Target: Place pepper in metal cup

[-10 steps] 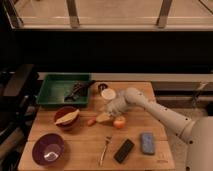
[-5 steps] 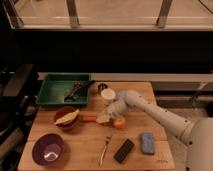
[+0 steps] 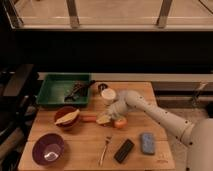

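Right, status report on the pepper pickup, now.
Hand shut on pepper's right end, down at the table. Pepper lying flat, not yet lifted. Nearby: round orange fruit beside hand.

We took it for a robot test space set up like a kitchen: a wooden bench (image 3: pixel 85 142) carried a green tray (image 3: pixel 46 98), a purple bowl (image 3: pixel 48 149) and a fork (image 3: pixel 104 150), below metal-framed glass panels (image 3: pixel 117 10). The claw (image 3: pixel 106 119) of the white arm (image 3: pixel 150 111) hung closed, low over the middle of the bench.

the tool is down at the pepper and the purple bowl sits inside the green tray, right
Not quite. In the camera view the purple bowl sits on the wooden table, not inside the green tray. The tool is down at the pepper.
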